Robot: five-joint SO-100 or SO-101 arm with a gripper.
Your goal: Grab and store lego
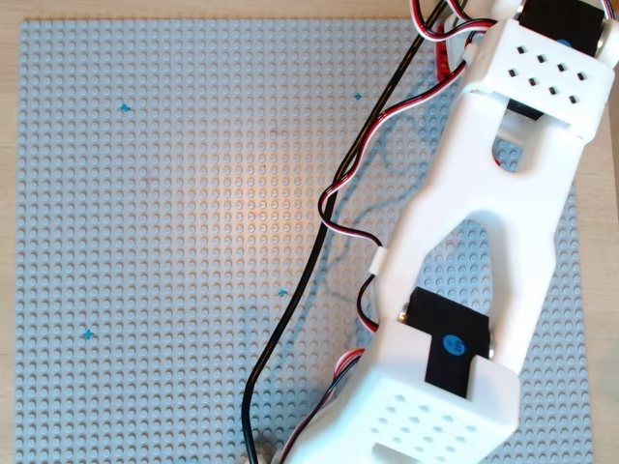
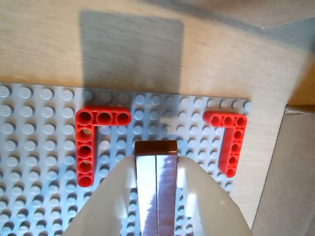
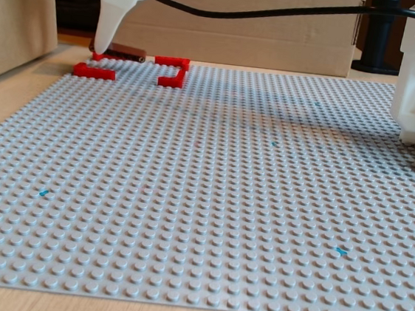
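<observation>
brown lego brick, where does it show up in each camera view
Overhead view: not in it; only the arm over the baseplate.
Wrist view: lower centre, the brown lego brick between the gripper fingers.
Fixed view: far upper left, at under the gripper tip.
Shared landmark: the grey baseplate; wrist and fixed views also share the red corner pieces.

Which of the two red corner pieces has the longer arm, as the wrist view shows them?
The left red corner piece: its long arm shows five holes. The right red corner piece looks shorter.

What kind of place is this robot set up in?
Probably a hobby or home tabletop rig: a grey studded baseplate on a wooden table, a white plastic arm, cardboard behind.
</observation>
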